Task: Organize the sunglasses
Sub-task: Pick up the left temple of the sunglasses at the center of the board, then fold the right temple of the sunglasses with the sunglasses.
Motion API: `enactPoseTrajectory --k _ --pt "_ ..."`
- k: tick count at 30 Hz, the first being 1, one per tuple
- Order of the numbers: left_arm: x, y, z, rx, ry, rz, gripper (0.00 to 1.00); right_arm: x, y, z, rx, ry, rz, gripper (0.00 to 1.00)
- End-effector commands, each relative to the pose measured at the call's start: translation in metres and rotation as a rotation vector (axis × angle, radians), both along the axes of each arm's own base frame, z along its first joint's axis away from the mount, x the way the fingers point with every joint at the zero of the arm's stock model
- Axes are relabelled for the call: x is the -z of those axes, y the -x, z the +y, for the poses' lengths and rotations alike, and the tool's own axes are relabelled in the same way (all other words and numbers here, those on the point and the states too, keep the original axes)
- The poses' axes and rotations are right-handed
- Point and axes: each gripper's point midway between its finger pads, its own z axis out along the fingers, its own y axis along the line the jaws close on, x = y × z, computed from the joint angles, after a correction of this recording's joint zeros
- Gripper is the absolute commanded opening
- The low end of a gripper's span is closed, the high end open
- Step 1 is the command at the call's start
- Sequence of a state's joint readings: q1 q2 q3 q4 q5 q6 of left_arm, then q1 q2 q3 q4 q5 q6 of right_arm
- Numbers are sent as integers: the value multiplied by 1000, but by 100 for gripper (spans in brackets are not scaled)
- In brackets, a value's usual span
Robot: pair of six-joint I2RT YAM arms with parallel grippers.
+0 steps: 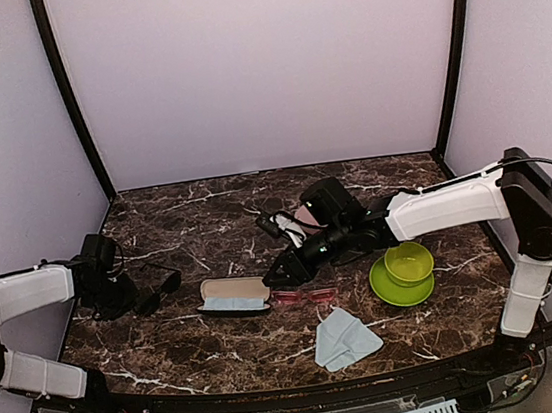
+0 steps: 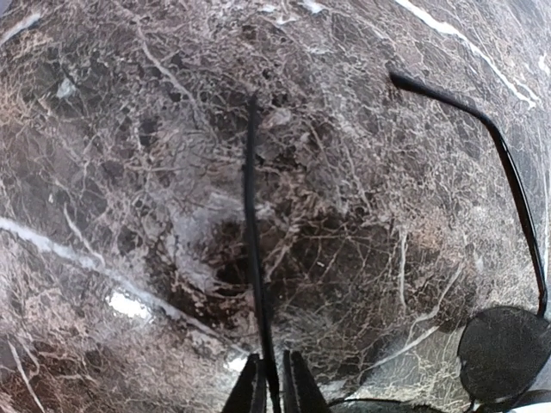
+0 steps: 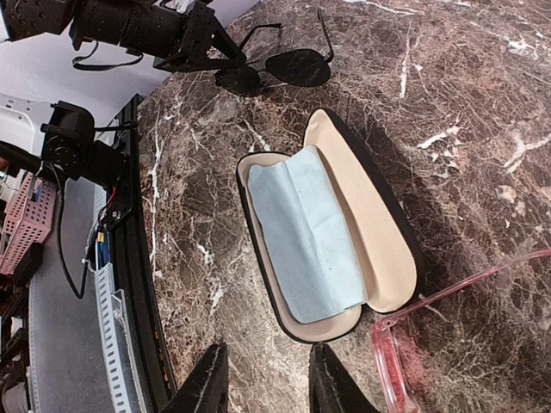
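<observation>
Temple of black sunglasses (image 2: 250, 224) seemingly pinched by left gripper (image 2: 274, 372), right gripper (image 3: 263, 372) held spread near open case (image 3: 389, 258)

Red-pink sunglasses (image 3: 386, 366) run off the right wrist view's corner

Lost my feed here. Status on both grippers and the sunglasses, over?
Left gripper pinched on black sunglasses temple arm. Right gripper open, empty, by open case. Pink sunglasses on table beside case. Blue cloth lies inside case.
</observation>
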State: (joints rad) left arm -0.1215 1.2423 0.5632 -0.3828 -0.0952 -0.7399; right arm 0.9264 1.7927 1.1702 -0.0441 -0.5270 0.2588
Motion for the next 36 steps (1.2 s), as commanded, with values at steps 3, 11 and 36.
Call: enactPoseTrajectory --k 3,11,36 --pt "-8 -8 7 38 -64 7 7 -4 -6 0 5 -28 -28 33" --pt "-31 -22 19 70 -162 -16 0 -3 -8 -1 13 -19 -23 32" --pt "-134 -48 -87 493 -132 -336 0 -83 -71 50 114 -34 -130 60"
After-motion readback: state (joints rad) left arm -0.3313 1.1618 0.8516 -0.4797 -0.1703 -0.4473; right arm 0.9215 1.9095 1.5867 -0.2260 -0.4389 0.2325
